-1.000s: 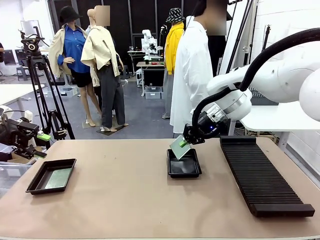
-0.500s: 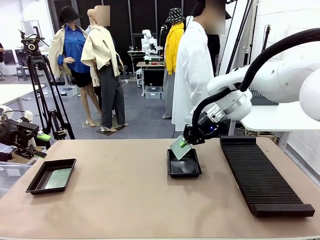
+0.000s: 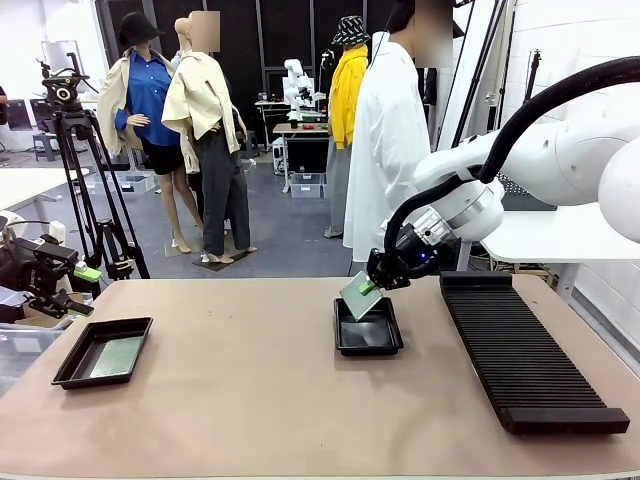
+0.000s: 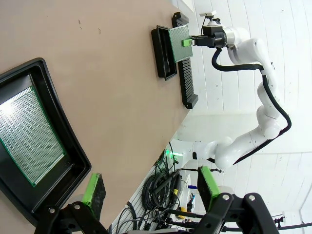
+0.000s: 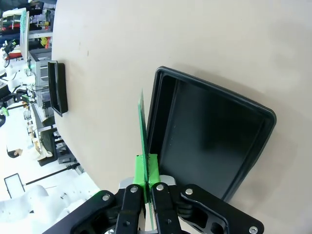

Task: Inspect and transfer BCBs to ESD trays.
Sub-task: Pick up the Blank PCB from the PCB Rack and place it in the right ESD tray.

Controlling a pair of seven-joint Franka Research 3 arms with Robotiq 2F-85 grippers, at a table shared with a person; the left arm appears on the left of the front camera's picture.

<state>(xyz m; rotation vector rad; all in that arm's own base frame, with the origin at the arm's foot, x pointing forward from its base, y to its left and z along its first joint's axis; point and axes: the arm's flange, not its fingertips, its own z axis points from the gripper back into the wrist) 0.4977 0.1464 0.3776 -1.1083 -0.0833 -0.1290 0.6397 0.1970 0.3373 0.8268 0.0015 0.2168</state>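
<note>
My right claw point(image 3: 374, 284) is pinched tight on a board point(image 3: 358, 297) and holds it tilted over a tray point(image 3: 368, 349). My left claw point(image 4: 150, 184) hangs open by the other tray point(image 4: 66, 122), far off at 9 o'clock. The other board point(image 4: 29, 131) lies flat inside it.

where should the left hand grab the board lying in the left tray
Probably by one long edge, coming straight down from above: the board lies flat on the tray floor with raised rims all round, so a sideways approach looks blocked.
</note>
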